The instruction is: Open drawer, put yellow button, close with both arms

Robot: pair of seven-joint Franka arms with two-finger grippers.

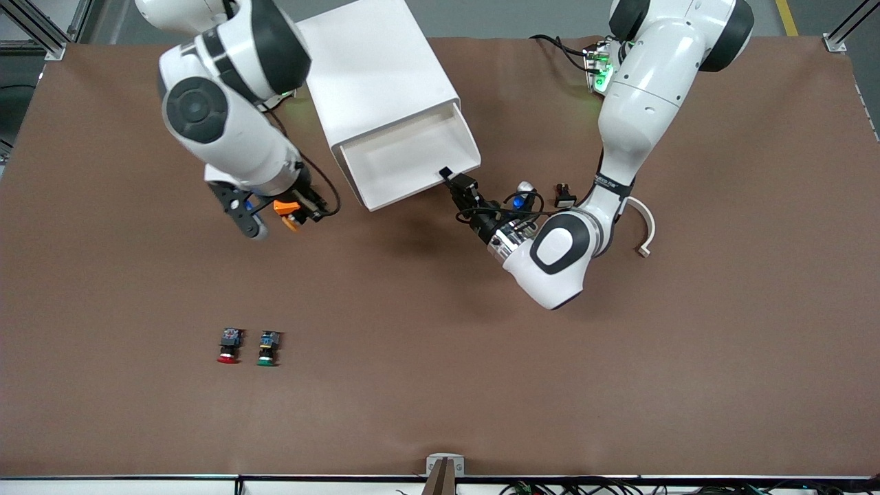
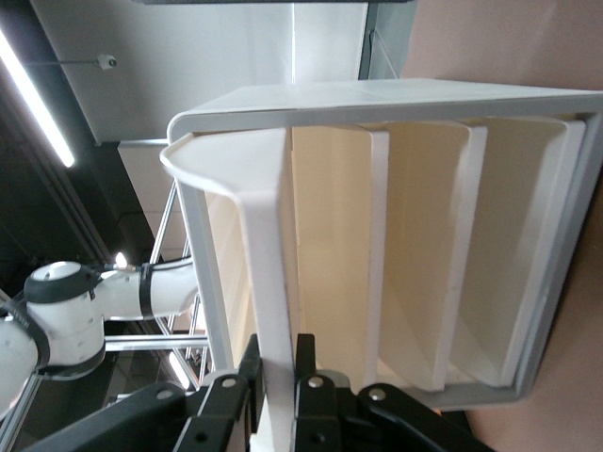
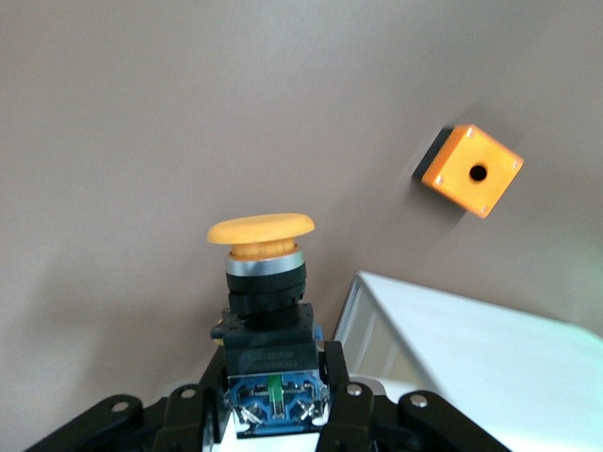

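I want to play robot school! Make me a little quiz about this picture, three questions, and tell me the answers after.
1. True or false: the right claw holds the yellow button.
2. What is the left claw gripping? A) the drawer's front edge B) the red button C) nothing
3. Fill in: the drawer is ____ (open or closed).

Key:
1. True. It is up in the air over the table, beside the cabinet.
2. A. Its fingers pinch the drawer's front edge.
3. Open. The red button and green button sit on the table nearer the front camera.
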